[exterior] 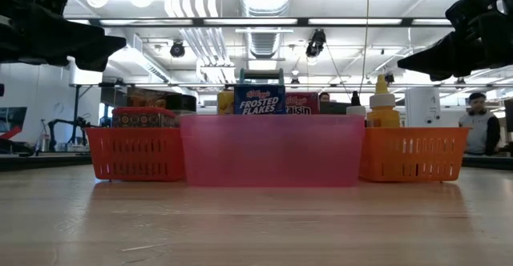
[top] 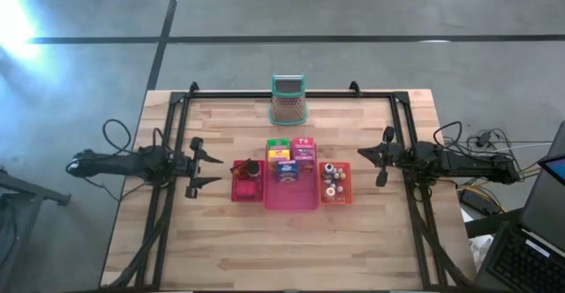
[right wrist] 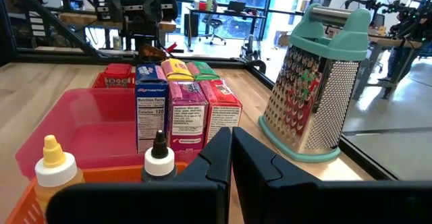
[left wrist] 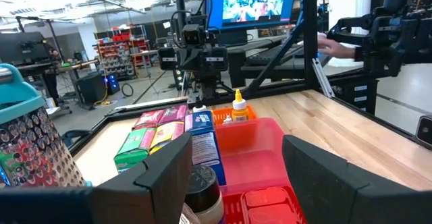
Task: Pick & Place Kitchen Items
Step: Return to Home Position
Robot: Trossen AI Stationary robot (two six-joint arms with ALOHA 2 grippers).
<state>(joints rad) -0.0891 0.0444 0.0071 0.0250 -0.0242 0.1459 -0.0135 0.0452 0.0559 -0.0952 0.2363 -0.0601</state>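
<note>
The kitchen items sit mid-table. Several small boxes [top: 290,154] stand upright at the far end of a pink bin [top: 291,203]; in the right wrist view they are blue, pink and red boxes [right wrist: 185,113]. A dark jar [left wrist: 202,191] stands in the red basket [top: 247,187] left of the bin. Small capped bottles [top: 333,178] stand in the orange basket [top: 336,196] on its right. My left gripper [top: 216,169] hovers open, level, just left of the red basket. My right gripper [top: 364,154] hovers shut, right of the orange basket [right wrist: 229,163].
A teal-rimmed metal grater [top: 287,99] stands upright behind the bin near the far edge. A dark frame rail [top: 291,93] runs along the table's far and side edges. Bare wood [top: 282,249] lies in front of the bin. A person [exterior: 481,122] shows in the room beyond.
</note>
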